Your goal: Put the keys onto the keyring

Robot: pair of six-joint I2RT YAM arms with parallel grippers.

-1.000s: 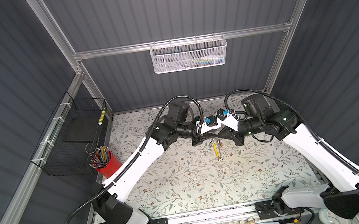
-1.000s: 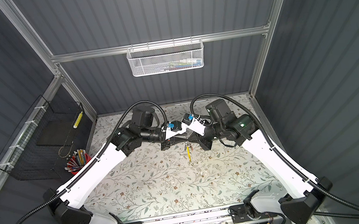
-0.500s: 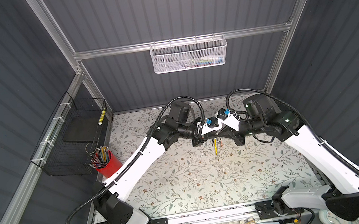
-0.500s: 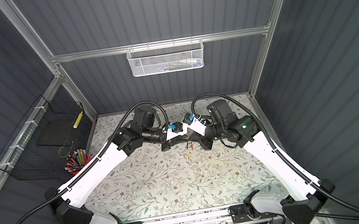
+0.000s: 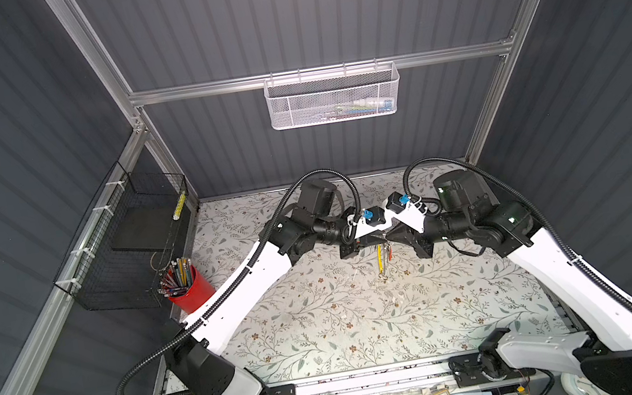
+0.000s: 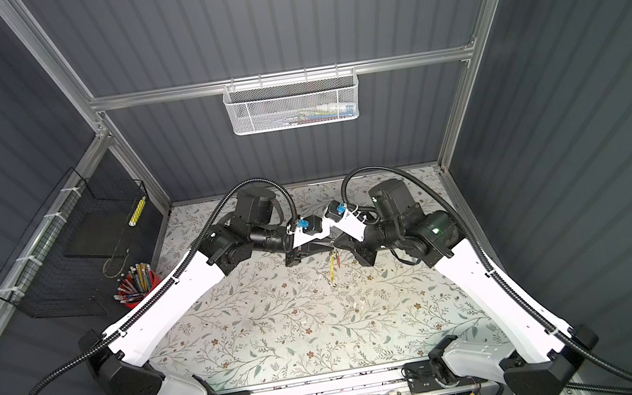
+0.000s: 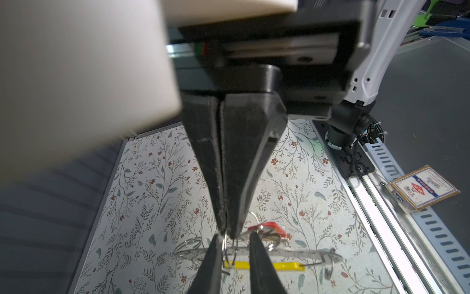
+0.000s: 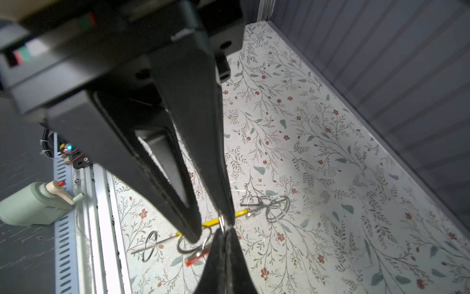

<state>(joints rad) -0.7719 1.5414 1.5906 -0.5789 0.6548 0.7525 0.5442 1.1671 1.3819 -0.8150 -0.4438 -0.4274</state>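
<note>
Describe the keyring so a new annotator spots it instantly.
Find the floral table, back middle, where the left gripper and right gripper meet tip to tip. The keyring hangs under those tips: a thin grey hoop, told by its red tag and its bright yellow segment.

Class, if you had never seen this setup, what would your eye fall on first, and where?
The left pincer and right pincer meet tip to tip above the middle of the floral table, the right shut and the left slightly apart. Below them dangles the keyring, partly yellow, with a red tag. A red cup of pencils stands by the table's left edge.
</note>
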